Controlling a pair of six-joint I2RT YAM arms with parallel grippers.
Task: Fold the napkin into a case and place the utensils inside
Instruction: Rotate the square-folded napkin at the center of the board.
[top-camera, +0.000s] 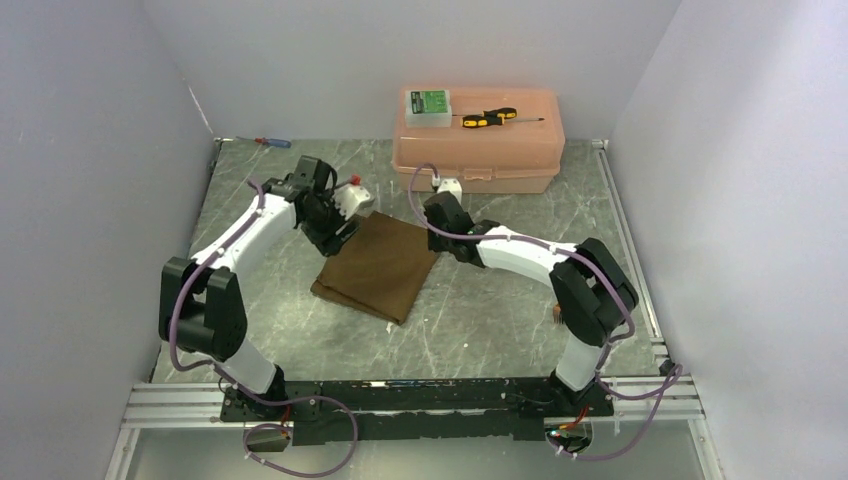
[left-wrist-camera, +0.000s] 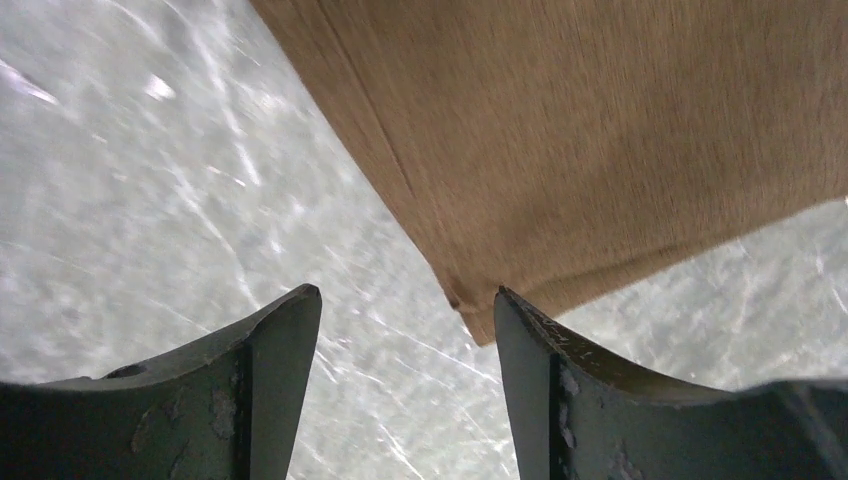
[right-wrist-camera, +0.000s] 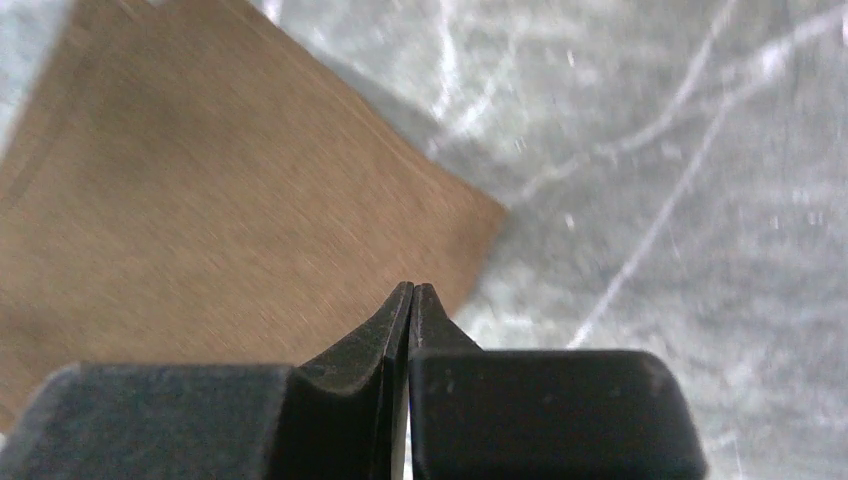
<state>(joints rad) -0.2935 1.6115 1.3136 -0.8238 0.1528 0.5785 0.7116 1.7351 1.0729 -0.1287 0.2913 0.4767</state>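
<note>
Napkin (top-camera: 378, 266) near parted left pincer (left-wrist-camera: 405, 292) (empty)

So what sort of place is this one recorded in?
Most likely a lab robot cell, not a home: plain pale walls enclose a marble-patterned table, two robot arms are mounted on an aluminium rail at its near edge, and a screwdriver lies on a pink plastic box.

Overhead view, wrist close-ups on napkin (top-camera: 378, 265)
</note>
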